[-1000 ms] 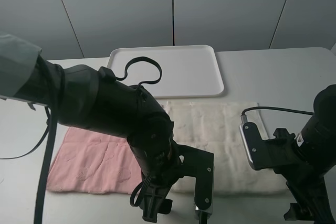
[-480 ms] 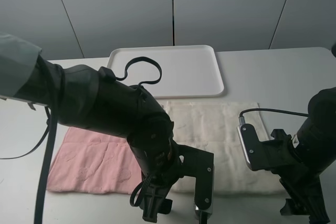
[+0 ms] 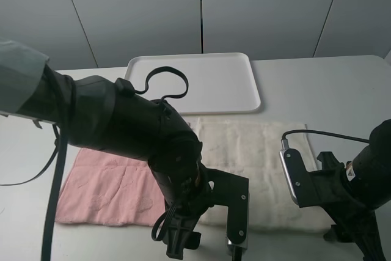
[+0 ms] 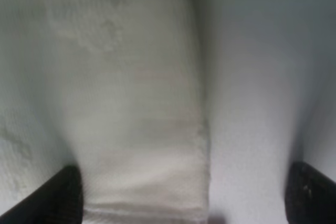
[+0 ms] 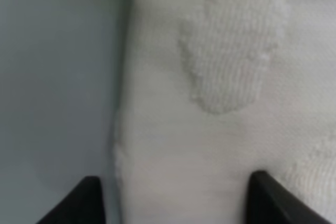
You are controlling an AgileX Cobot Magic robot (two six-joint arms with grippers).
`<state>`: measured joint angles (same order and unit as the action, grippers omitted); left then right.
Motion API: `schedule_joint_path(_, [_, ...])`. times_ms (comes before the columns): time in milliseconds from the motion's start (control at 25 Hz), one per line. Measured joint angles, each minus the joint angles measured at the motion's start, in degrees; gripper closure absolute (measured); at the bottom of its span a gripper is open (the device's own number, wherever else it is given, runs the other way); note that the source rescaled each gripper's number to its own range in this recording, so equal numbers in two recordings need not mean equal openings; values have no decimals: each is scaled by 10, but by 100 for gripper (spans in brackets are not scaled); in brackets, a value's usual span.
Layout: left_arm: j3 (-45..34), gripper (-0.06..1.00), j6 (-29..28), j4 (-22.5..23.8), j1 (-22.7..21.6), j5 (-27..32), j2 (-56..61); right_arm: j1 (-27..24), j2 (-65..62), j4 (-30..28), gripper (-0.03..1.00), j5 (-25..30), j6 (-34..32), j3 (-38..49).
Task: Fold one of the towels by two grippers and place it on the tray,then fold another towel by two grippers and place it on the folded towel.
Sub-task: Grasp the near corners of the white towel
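A white towel (image 3: 256, 151) lies flat on the table in front of the white tray (image 3: 201, 80). A pink towel (image 3: 104, 187) lies flat to its left. My left gripper (image 3: 235, 250) is low at the white towel's front left corner. In the left wrist view it (image 4: 189, 198) is open, with the towel's edge (image 4: 142, 129) between the jaws. My right gripper (image 3: 345, 236) is low at the towel's front right corner. In the right wrist view it (image 5: 176, 198) is open over the towel's edge (image 5: 210, 103).
The tray stands at the back middle of the grey table (image 3: 330, 90). A black cable (image 3: 165, 80) loops off the left arm above the tray's left front. The left arm's bulk hides part of the pink towel.
The right arm has sunk lower and slid a little right toward the white towel's front right corner. The left arm and both towels have not moved.
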<state>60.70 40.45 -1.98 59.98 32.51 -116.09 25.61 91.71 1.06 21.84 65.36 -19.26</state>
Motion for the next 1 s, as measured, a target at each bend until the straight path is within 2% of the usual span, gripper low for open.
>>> schedule_joint_path(160, [0,-4,0,1,0,0,0,0,0,-2,59,-5,-1,0])
schedule_joint_path(280, [0,-4,0,1,0,0,0,0,0,-2,70,-9,-2,0])
schedule_joint_path(480, [0,-4,0,3,0,-6,0,0,0,-2,73,-10,-3,0])
schedule_joint_path(760, [0,-2,-40,34,0,-15,0,0,0,-2,73,-10,-3,0])
schedule_joint_path(840, [0,7,-43,38,0,-16,0,0,0,-2,73,-10,-3,0])
schedule_joint_path(1000, [0,39,-44,47,0,-22,0,0,0,-2,73,-10,-3,0])
